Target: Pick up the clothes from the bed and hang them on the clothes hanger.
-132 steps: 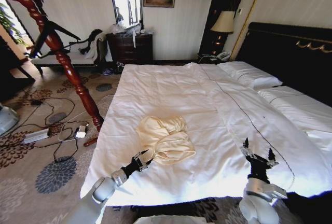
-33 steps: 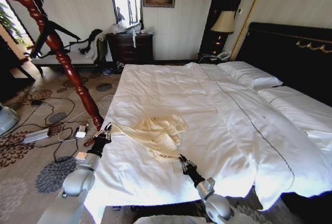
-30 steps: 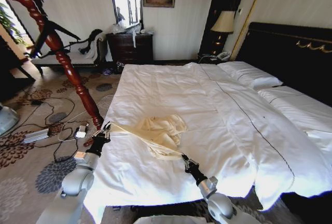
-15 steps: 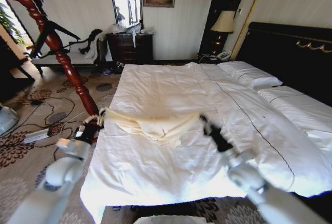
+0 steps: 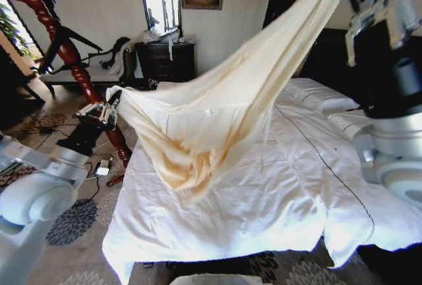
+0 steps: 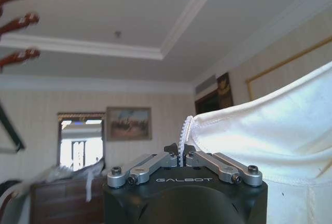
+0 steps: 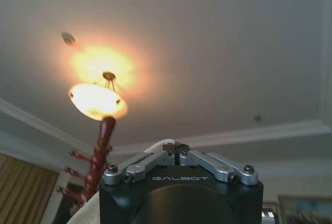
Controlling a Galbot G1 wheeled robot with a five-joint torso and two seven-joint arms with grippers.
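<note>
The clothes [image 5: 217,110], a pale cream-yellow garment, hang stretched in the air above the bed [image 5: 264,199]. My left gripper [image 5: 109,110] holds one end low, beside the red stand; in the left wrist view it [image 6: 181,150] is shut on a hemmed edge of the clothes [image 6: 270,130]. My right arm [image 5: 386,28] is raised high on the right, and the cloth runs up to the picture's top edge beside it. In the right wrist view the right gripper [image 7: 175,149] is shut on a strip of cream cloth [image 7: 155,145]. A black clothes hanger [image 5: 66,37] hangs on the stand.
The carved red wooden stand [image 5: 86,80] rises left of the bed, close to my left arm. Cables and a power strip [image 5: 102,166] lie on the patterned carpet below it. A dark dresser [image 5: 165,61] stands at the far wall, a black headboard [image 5: 330,54] to the right.
Both arms have lifted the garment off the bed. The right arm swung up high to the right, the left rose beside the stand, and the cloth now spreads between them.
</note>
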